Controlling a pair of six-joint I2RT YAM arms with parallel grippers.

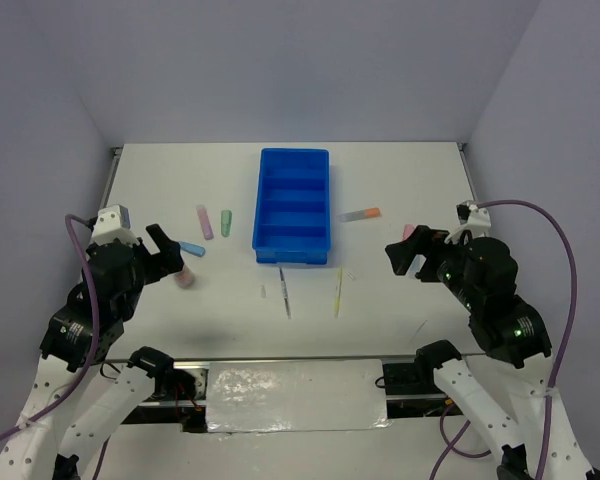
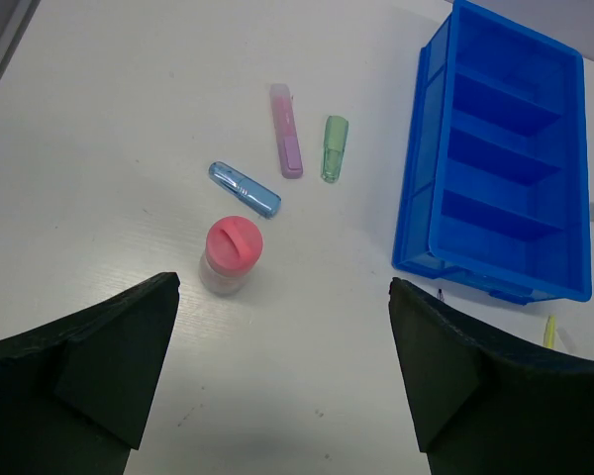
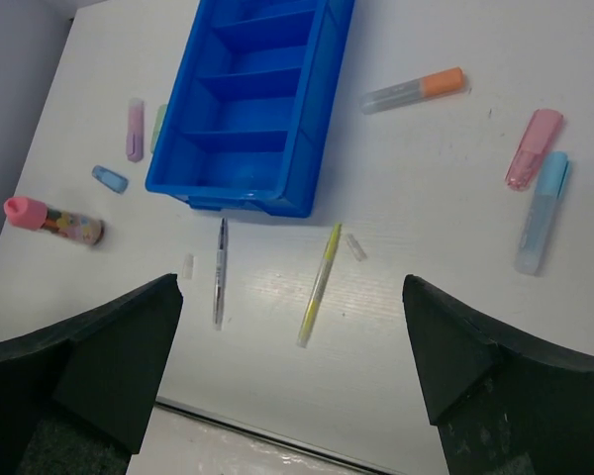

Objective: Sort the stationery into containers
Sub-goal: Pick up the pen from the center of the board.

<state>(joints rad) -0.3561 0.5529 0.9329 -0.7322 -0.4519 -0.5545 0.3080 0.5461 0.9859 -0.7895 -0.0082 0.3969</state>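
Left end effector (image 2: 282, 376) and right end effector (image 3: 292, 376) both hang wide open and empty above the white counter (image 1: 400, 180), probably each poised over its own half of the scattered stationery. Between them sits the blue tray (image 1: 294, 257), empty, its long axis running away from the arms. Beside its near end lie the yellow pen (image 3: 319, 285) and grey pen (image 3: 219, 272), roughly parallel to it. To the right, the orange-grey marker (image 3: 414, 89) lies crosswise.

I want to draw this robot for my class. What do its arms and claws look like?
Both arms are white near the base and chunky black higher up. A purple cable loops along the left arm and another along the right arm. The left claw and right claw each have two thick black wedge-shaped fingers. Tiny green lights glow on the right arm.
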